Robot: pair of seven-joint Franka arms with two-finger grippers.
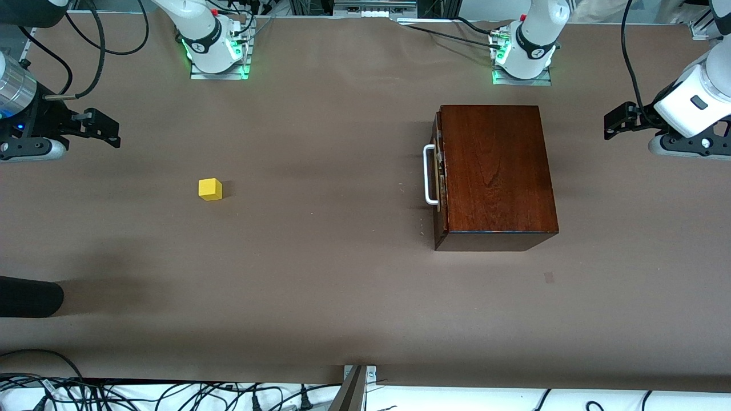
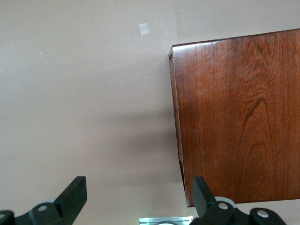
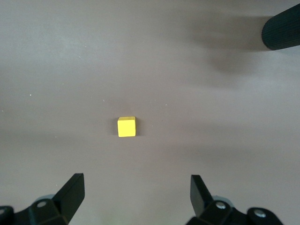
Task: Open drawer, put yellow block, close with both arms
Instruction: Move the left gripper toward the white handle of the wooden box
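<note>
The dark mahogany box (image 1: 494, 171) stands toward the left arm's end of the table. Its drawer (image 1: 440, 182) is shut, and the white handle (image 1: 428, 174) faces the right arm's end. The box also shows in the left wrist view (image 2: 239, 117). The yellow block (image 1: 210, 189) lies alone on the table toward the right arm's end and shows in the right wrist view (image 3: 126, 126). My left gripper (image 1: 615, 123) (image 2: 138, 192) hovers open and empty beside the box. My right gripper (image 1: 105, 130) (image 3: 137, 190) hovers open and empty, up and apart from the block.
A black cylindrical object (image 1: 28, 297) juts in at the right arm's end, nearer the front camera than the block; it shows in the right wrist view (image 3: 281, 33). A small pale square mark (image 1: 549, 277) lies on the brown cloth. Cables run along the front edge.
</note>
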